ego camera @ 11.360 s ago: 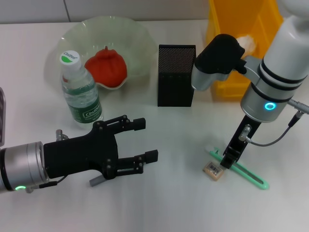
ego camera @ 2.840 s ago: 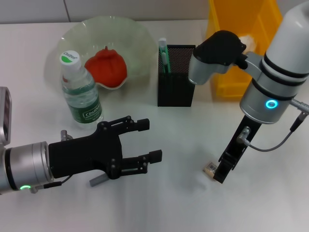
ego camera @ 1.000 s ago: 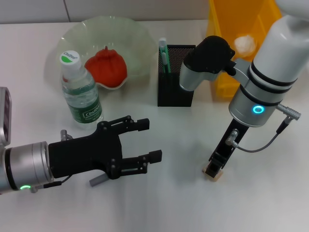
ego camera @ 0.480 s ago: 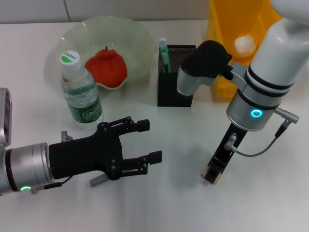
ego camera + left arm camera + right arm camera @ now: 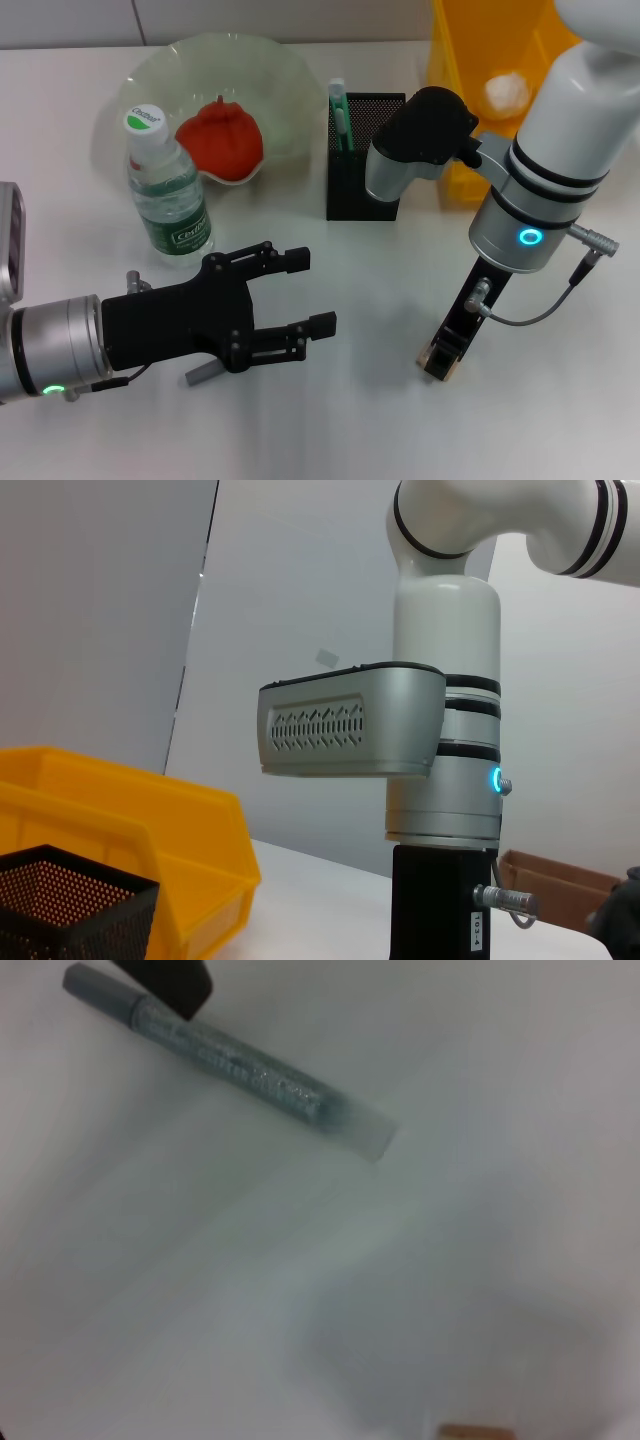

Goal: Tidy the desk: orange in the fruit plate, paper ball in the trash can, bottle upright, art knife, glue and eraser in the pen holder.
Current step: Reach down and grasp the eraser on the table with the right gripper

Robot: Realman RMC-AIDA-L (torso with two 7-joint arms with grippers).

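R gripper (image 5: 441, 362) lowered onto eraser (image 5: 428, 356) on desk, near front; finger state can't be told (tips obscured). L gripper (image 5: 300, 305) held spread, nothing pinched, hovering front-left. Orange (image 5: 220, 139) seated in fruit plate (image 5: 270, 75).

- Showed the right arm (image 5: 445, 660), white with black rings, standing upright on the white table (image 5: 320, 905).
- Carried a grey vented housing (image 5: 350, 725) jutting sideways from that arm.
- Glowed a small blue light (image 5: 495, 780) on the arm, below the housing.
- Held the yellow trash can (image 5: 130, 825) well aside of the arm, the black mesh pen holder (image 5: 70, 900) in front of it.
- Included a brown box (image 5: 550, 880) beyond the arm.
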